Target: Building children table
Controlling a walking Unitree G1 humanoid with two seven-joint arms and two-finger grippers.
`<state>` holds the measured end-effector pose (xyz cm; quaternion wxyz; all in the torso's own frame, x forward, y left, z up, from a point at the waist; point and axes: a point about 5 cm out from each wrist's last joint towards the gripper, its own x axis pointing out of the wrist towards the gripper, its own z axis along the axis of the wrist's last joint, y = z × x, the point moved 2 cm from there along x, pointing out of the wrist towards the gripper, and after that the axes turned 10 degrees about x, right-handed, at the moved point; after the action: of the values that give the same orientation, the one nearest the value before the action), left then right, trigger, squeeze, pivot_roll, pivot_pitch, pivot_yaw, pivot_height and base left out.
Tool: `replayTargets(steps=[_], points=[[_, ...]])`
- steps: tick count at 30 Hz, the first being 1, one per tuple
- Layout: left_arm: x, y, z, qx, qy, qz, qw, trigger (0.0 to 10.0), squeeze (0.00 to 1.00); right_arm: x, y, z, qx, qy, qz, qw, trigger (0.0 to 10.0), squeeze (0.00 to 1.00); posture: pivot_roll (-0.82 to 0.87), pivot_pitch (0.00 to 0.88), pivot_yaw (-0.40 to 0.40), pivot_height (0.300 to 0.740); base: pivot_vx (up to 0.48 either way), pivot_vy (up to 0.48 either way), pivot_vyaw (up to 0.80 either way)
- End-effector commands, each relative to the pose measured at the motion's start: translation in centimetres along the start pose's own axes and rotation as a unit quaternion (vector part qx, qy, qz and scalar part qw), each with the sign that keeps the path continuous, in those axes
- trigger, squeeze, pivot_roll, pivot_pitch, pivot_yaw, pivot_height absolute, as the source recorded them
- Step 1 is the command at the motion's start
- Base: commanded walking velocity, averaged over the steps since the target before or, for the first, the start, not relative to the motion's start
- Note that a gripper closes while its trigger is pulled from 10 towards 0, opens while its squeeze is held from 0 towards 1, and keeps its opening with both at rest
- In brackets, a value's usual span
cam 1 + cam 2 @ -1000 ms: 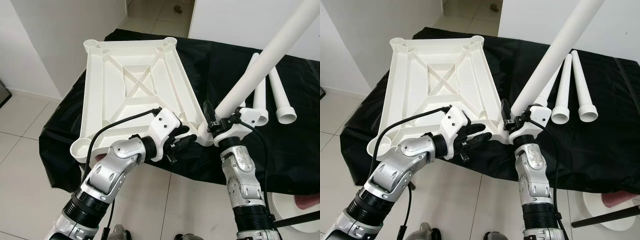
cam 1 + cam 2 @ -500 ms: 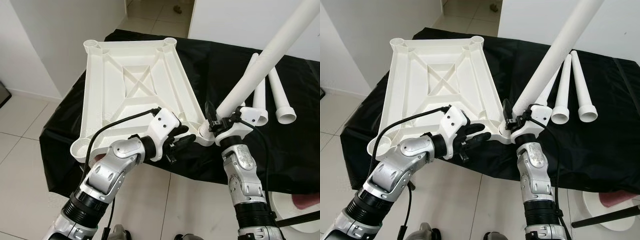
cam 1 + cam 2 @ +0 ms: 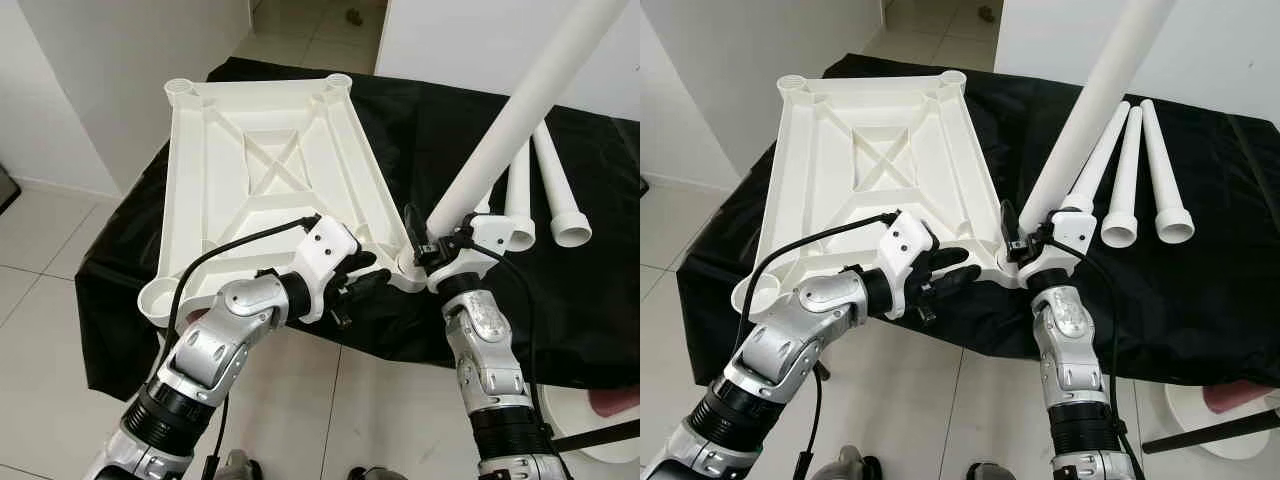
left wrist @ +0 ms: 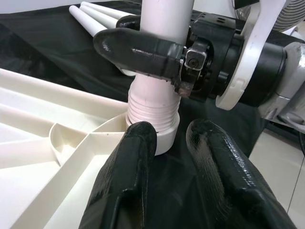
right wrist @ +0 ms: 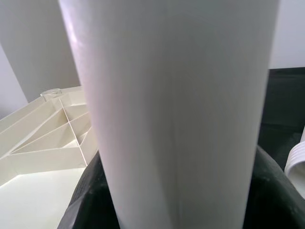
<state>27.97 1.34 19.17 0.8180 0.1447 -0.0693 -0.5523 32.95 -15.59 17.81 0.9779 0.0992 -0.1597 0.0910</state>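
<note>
Raised more upright than before, one white table leg (image 3: 500, 140) is clasped by the right gripper (image 3: 432, 248) at the upturned tabletop's (image 3: 270, 160) corner socket, three legs (image 3: 1125, 180) lying on the desk (image 3: 590, 290), left gripper (image 3: 362, 282) parted beside it.

Upside-down tabletop (image 3: 270, 170) lying on the left part of the table (image 3: 600, 300), three loose legs (image 3: 1124, 175) side by side to its right. At the tabletop's near right corner, a fourth leg (image 3: 520, 115) standing tilted in the socket (image 4: 159, 138), right gripper (image 3: 425, 245) clamped around its base, left gripper (image 3: 365, 280) just beside that corner.
</note>
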Motion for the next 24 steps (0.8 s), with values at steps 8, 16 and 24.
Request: replayTargets(steps=[8, 16, 24], points=[[-0.1, -0.6, 0.3, -0.002, -0.004, -0.021, 1.000, 10.0, 0.00, -1.1, -0.3, -1.8, -0.014, 0.041, -0.001, 0.999, 10.0, 0.00, 0.05, 0.134, -0.009, 0.740, 0.000, 0.000, 0.00], [-0.1, -0.6, 0.3, -0.004, -0.004, -0.023, 1.000, 10.0, 0.00, -1.7, 1.0, -1.3, -0.067, 0.022, 0.043, 0.997, 10.0, 0.00, 0.05, 0.138, -0.006, 0.740, 0.000, 0.000, 0.00], [-0.2, -0.6, 0.3, -0.006, -0.003, -0.022, 1.000, 10.0, 0.00, -2.3, 1.2, -2.0, -0.082, 0.033, 0.054, 0.995, 10.0, 0.00, 0.05, 0.140, -0.005, 0.740, 0.000, 0.000, 0.00]])
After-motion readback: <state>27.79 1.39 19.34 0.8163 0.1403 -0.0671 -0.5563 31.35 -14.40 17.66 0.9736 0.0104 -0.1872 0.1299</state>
